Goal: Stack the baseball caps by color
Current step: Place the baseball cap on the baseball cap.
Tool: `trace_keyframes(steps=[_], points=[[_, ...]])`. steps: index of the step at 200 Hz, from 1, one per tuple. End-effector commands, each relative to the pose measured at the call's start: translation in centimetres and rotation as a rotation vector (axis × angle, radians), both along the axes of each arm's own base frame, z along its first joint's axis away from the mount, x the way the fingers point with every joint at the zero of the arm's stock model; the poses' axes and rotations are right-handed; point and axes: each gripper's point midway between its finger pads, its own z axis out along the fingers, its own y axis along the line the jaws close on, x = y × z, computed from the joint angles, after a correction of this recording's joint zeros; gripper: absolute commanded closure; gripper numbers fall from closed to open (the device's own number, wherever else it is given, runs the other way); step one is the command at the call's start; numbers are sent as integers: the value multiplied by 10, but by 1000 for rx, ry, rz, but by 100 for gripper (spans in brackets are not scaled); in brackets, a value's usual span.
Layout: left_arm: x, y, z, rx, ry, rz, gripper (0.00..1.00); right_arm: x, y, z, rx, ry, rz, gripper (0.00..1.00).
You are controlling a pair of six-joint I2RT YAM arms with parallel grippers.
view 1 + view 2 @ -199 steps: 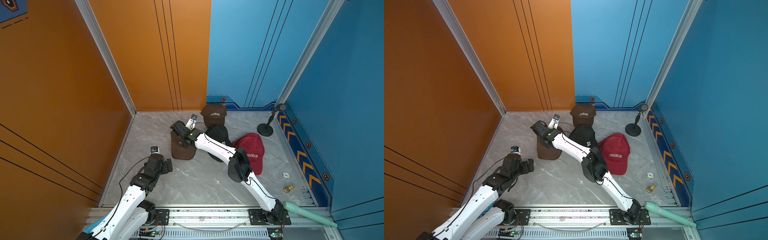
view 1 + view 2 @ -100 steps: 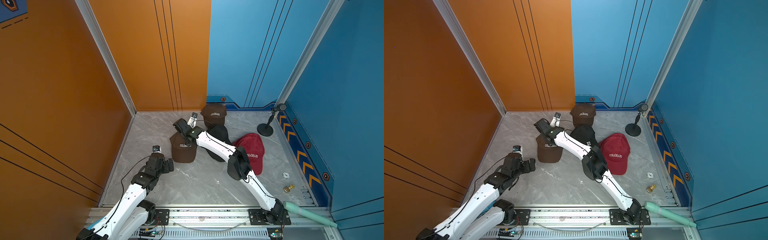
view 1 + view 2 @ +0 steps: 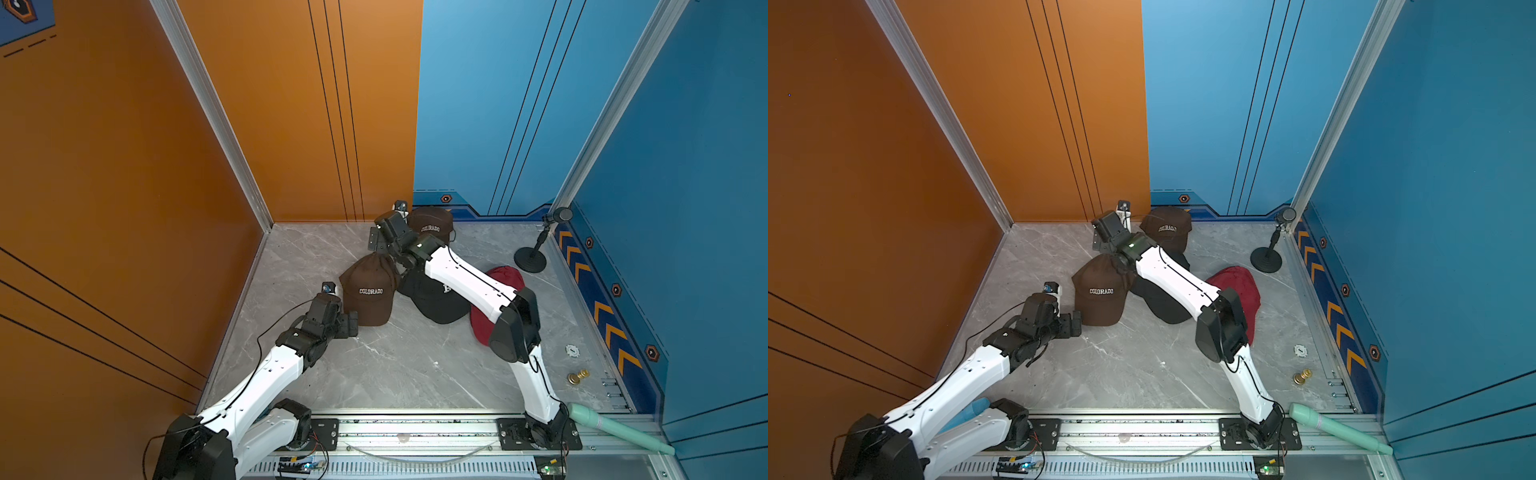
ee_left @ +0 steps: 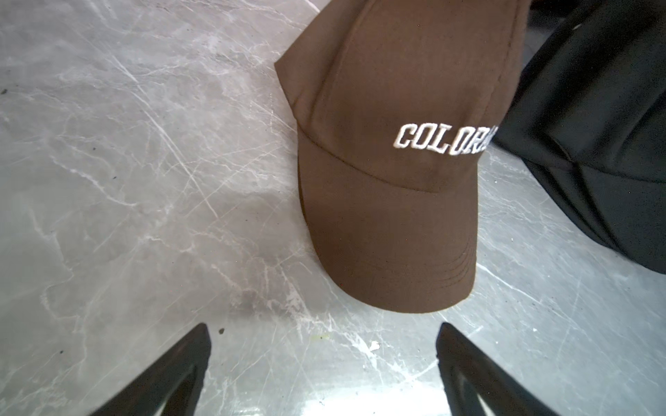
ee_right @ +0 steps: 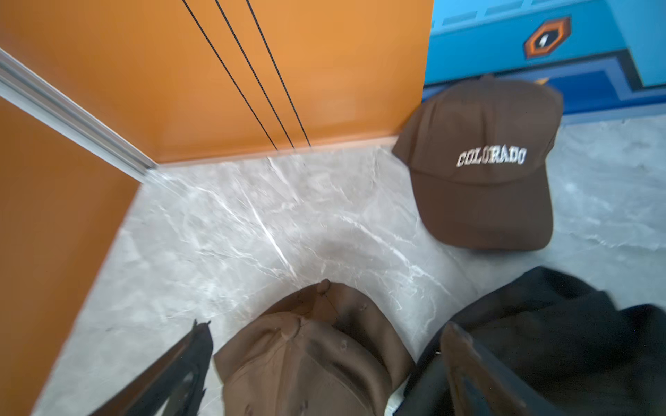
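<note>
Marble table (image 3: 395, 365), bare toward the orange wall (image 3: 291, 124). Right fingers (image 5: 465, 363), gripping a second ago, now stand open over the brown COLORADO cap (image 3: 368, 297) lying just ahead of the open left fingers (image 4: 180, 360).

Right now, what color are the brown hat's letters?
White, clearest on the brown cap in the left wrist view.

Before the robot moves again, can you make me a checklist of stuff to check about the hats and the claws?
1. Right gripper open, holding nothing: ok.
2. Left gripper open and empty, by the near brown cap's brim: ok.
3. Near brown cap resting on another brown cap: ok.
4. All brown caps in one stack: not ok; the far brown cap sits apart, farther back.
5. Number of caps in the black pile: cannot tell; the right arm covers it.
</note>
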Motion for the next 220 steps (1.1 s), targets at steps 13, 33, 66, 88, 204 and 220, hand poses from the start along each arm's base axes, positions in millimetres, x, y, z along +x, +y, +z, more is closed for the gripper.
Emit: trace_keyframes(steps=[13, 33, 66, 88, 204, 220], points=[[6, -14, 5, -2, -5, -49, 2, -6, 12, -5, 19, 36, 122, 0], [4, -15, 5, 3, -4, -49, 2, -4, 30, -23, 30, 80, 177, 0], [1, -14, 7, 7, -9, -46, 2, 4, 53, -48, 34, 128, 235, 6], [0, -14, 7, 8, -9, -46, 2, 8, 60, -62, 15, 146, 249, 8], [3, -20, -4, 5, 22, -67, 2, 11, 64, -107, -94, 178, 257, 26], [3, -20, -5, 2, 25, -68, 2, 11, 64, -111, -102, 181, 255, 26]])
